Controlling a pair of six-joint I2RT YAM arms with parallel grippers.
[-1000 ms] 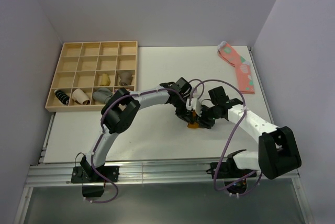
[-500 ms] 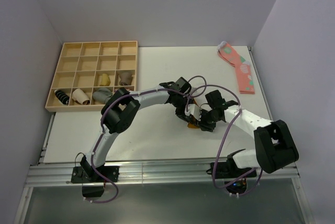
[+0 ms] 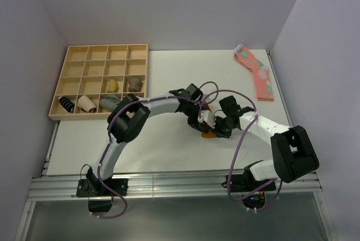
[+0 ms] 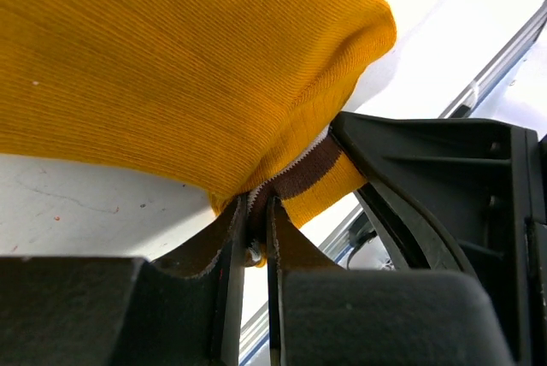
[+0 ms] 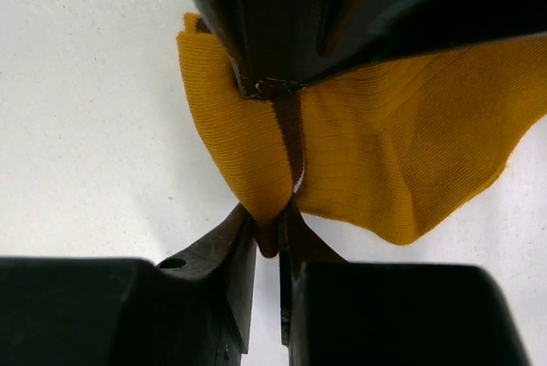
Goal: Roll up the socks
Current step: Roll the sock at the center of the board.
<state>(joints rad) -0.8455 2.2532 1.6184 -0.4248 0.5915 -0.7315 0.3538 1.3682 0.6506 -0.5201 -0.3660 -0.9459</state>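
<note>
Mid-roll near the middle of the table (image 3: pixel 157 77) — left gripper (image 4: pixel 252 233) pinches the sock (image 4: pixel 171 58) by its brown cuff (image 4: pixel 309 172), right gripper (image 5: pixel 268 233) clamps an orange fold (jaws nearly touching) — next, I'd say: left gripper lets go of the cuff.

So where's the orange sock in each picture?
Top view: the sock is a small orange bit near the middle.
Left wrist: the sock fills the upper left.
Right wrist: the sock covers the centre and right.
Shared landmark: its brown cuff, seen in both wrist views.
</note>
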